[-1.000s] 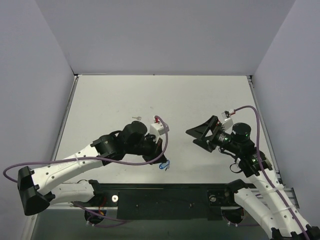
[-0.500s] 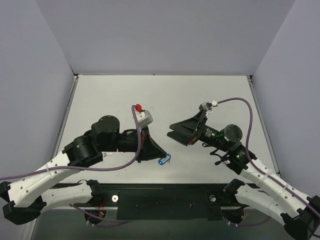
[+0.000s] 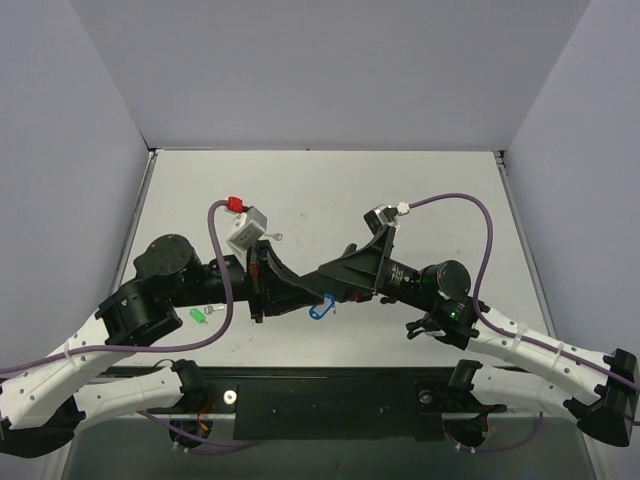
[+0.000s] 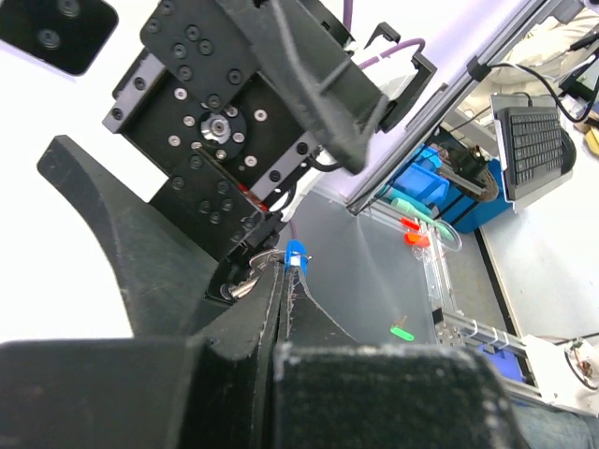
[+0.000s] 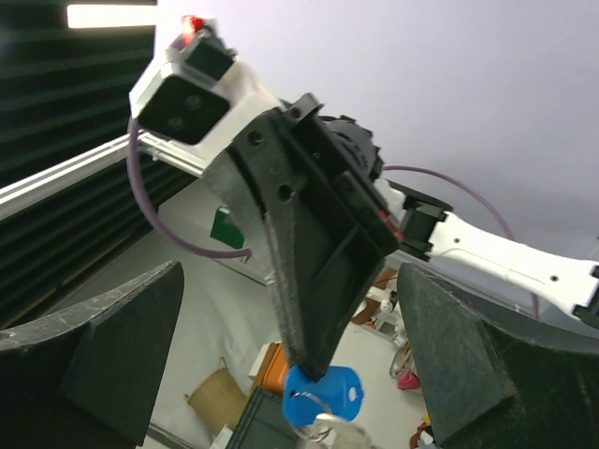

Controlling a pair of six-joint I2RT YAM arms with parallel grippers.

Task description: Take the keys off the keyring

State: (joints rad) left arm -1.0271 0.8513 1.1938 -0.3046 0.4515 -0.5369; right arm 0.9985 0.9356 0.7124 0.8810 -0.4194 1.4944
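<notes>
With the left end effector clamped shut on the keyring, the wide-open, empty right end effector facing it must next pinch the dangling key.

The left fingers are pinched shut, facing the wide-spread right fingers.

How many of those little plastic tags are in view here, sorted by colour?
blue tag: 1
green tag: 1
Total: 2
</notes>
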